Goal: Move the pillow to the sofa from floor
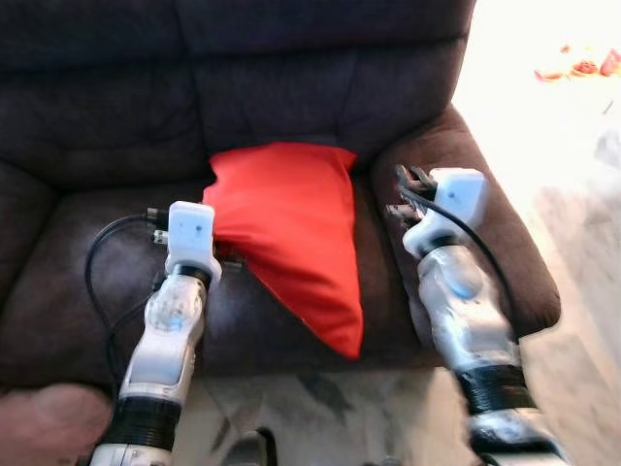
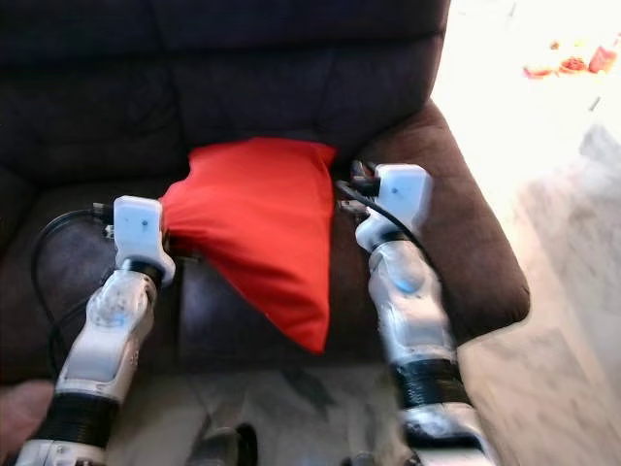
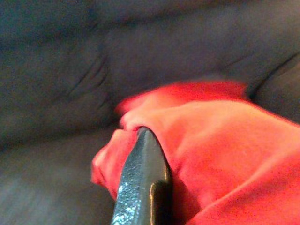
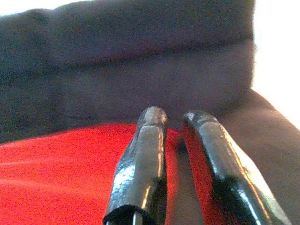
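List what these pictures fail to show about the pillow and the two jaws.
- Left gripper: in the left wrist view the red pillow bunches around one finger and hides the other.
- Right gripper: whether it touches the pillow is unclear.
- Pillow's underside: hidden against the sofa seat.
- Floor objects: washed out by glare.

Home living room: dark sofa (image 1: 97, 107), pillow (image 1: 291, 233).

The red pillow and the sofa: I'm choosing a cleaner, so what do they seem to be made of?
Red pillow: looks like soft matte woven cloth, since it creases and bunches where the left gripper pinches its corner. Sofa: dark brown with a dull, napped look and soft seam puckers, probably microfibre or suede-like fabric; leather can't be ruled out.
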Robot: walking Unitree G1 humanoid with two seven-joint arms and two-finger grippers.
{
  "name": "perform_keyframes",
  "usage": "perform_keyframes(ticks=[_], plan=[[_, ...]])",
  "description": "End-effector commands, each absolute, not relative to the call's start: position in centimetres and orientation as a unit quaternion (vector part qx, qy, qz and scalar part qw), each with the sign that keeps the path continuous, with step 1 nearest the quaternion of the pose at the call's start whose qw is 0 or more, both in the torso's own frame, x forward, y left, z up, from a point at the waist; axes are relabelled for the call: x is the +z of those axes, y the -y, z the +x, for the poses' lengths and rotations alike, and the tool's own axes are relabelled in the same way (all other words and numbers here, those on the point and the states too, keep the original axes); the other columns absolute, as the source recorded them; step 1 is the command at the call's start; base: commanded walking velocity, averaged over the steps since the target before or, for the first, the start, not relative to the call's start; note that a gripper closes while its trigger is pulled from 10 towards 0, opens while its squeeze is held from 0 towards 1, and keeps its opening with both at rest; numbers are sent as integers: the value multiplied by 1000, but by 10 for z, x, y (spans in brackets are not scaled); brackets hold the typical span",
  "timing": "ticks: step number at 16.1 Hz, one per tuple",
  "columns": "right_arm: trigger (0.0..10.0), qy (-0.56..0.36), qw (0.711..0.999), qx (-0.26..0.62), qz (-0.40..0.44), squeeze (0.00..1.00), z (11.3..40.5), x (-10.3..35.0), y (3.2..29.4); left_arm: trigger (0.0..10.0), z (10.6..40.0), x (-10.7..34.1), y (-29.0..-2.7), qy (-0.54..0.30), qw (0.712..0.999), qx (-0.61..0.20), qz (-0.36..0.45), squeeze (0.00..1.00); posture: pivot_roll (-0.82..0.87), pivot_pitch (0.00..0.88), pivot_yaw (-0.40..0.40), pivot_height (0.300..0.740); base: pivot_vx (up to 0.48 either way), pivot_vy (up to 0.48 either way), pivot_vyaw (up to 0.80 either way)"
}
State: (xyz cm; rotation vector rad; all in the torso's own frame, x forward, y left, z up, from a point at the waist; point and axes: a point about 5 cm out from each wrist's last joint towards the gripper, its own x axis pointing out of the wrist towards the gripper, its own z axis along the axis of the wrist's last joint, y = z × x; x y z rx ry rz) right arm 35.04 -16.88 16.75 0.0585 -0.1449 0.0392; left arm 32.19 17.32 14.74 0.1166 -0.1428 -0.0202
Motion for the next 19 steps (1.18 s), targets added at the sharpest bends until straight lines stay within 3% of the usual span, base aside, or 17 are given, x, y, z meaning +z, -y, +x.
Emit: perform_keyframes(ticks=[1,10,14,16,19], plan=[[10000,67,997,-7,43,0,349,164,182,10000,320,152,-191,89,994,21,52,0,55,89,34,740,0,0,0],[10000,65,996,0,58,0,349,163,181,10000,320,149,-191,85,995,15,56,0,54,88,35,740,0,0,0],[10000,-18,999,21,45,0,337,125,176,10000,325,153,-191,83,996,37,20,0,53,77,37,740,0,0,0],[10000,-114,993,14,13,0,328,91,178,10000,333,161,-188,74,994,63,-48,0,57,72,37,740,0,0,0],[10000,-109,988,101,33,0,324,93,155,10000,347,183,-179,83,991,61,-88,0,49,69,41,740,0,0,0]])
